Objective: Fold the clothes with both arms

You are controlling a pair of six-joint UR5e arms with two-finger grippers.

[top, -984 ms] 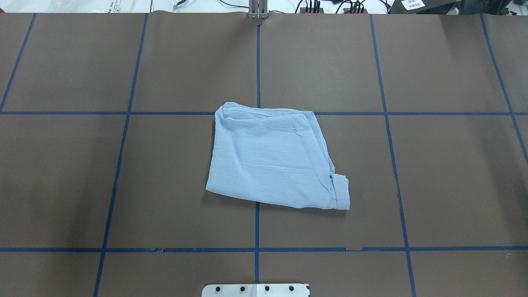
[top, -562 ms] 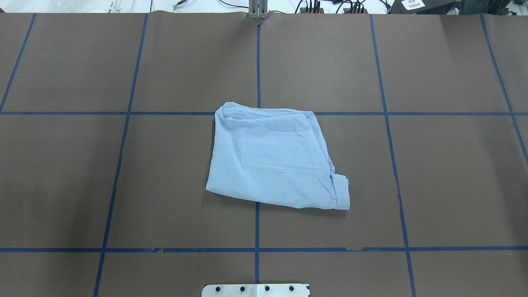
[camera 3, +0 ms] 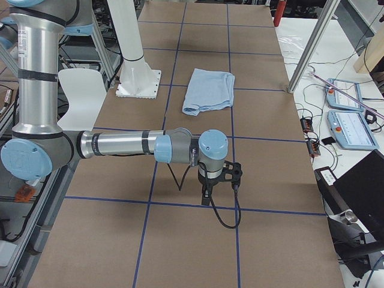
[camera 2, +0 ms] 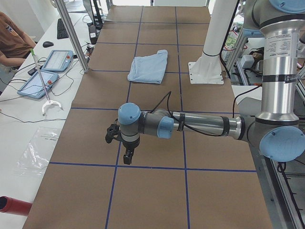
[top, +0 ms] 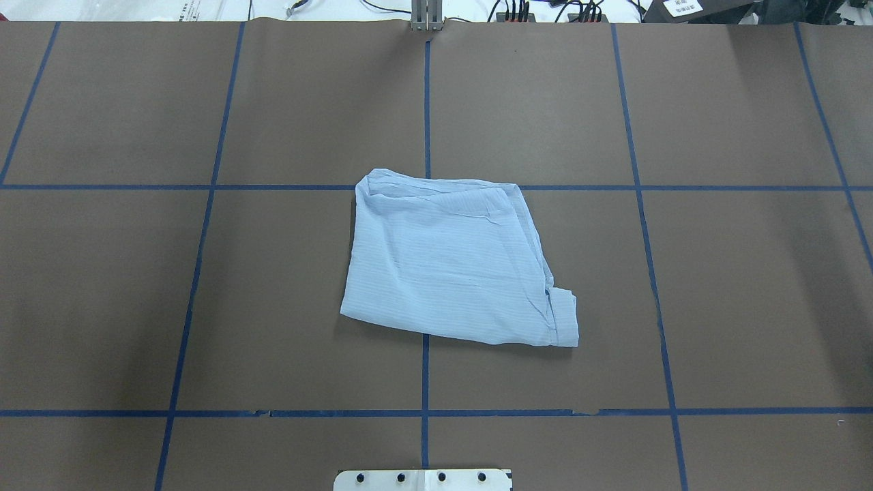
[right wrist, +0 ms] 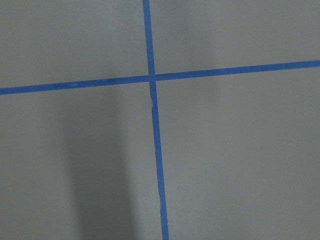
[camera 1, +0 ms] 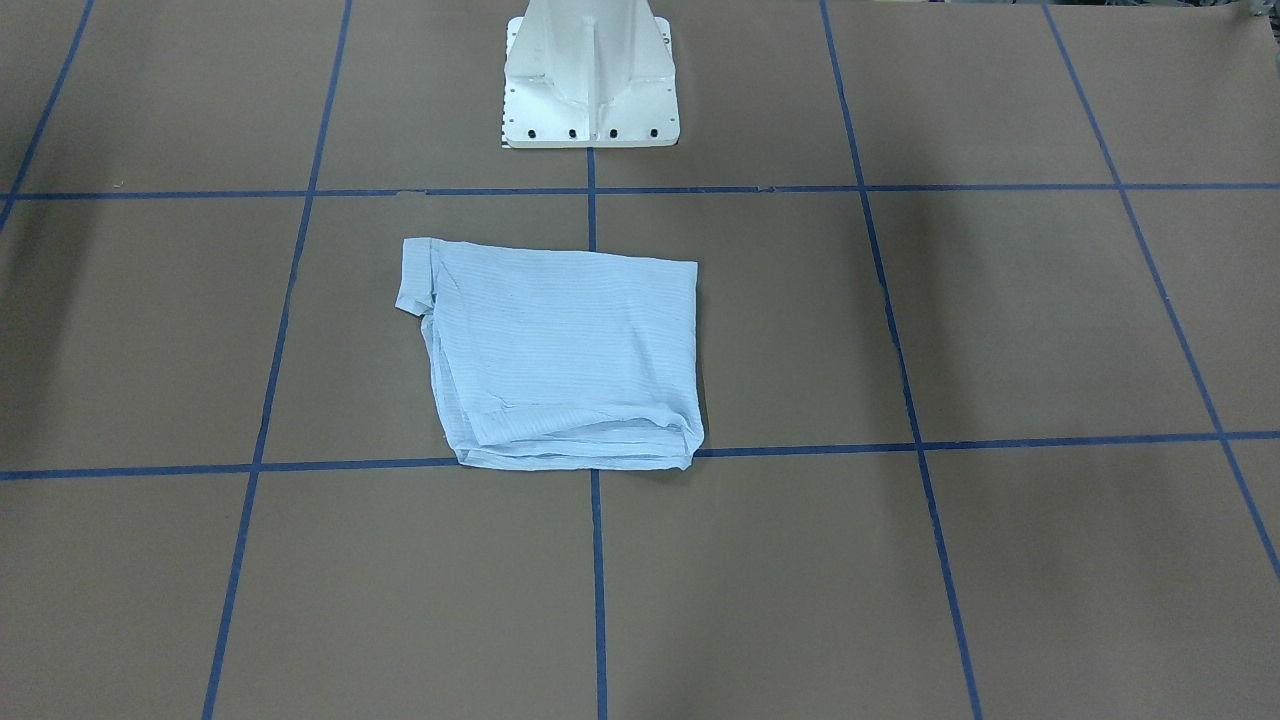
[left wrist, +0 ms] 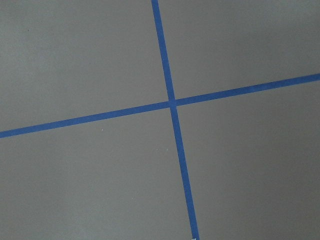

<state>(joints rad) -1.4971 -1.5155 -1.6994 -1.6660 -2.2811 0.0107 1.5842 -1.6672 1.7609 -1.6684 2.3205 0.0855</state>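
Observation:
The pale blue striped shirt (top: 450, 262) lies folded into a rough square at the table's middle, flat on the brown cover, with a small flap at its near right corner. It also shows in the front view (camera 1: 560, 360) and both side views (camera 2: 148, 66) (camera 3: 209, 90). My left gripper (camera 2: 127, 157) hangs high over the table far to the shirt's left. My right gripper (camera 3: 207, 195) hangs high far to its right. Both show only in the side views, so I cannot tell whether they are open or shut. Neither touches the shirt. Both wrist views show only brown cover and blue tape.
The white pedestal base (camera 1: 590, 80) stands at the robot's side of the table (top: 750, 307), just to the near side of the shirt. Blue tape lines (top: 425, 102) grid the cover. An aluminium post (camera 2: 71, 33), tablets (camera 2: 56, 61) and a person (camera 2: 12, 40) are at the operators' side.

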